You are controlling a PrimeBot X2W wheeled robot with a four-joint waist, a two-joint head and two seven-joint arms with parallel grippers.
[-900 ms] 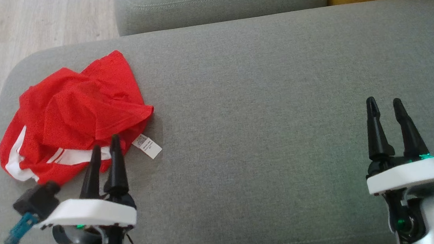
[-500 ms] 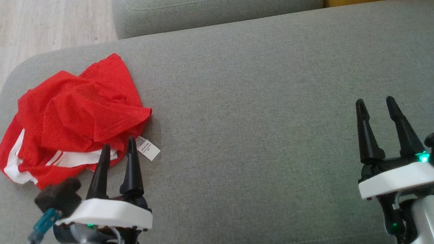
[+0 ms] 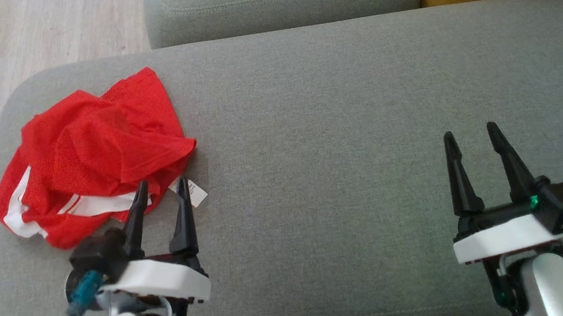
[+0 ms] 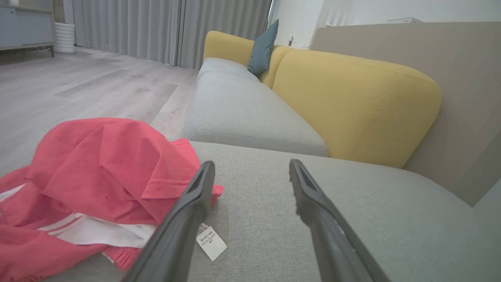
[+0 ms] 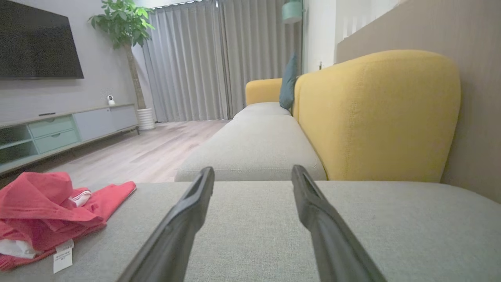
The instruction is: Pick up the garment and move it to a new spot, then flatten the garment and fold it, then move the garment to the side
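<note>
The left pincer has its two dark fingers spread wide with nothing between them; the crumpled red garment — white stripes along one edge — lies on the grey sofa cushion just ahead of its tips and off to its left; whether a fingertip touches the hem cannot be told; a white label lies beside those tips. The right pincer is equally spread and empty — bare cushion ahead of it, the garment well off to its left.
</note>
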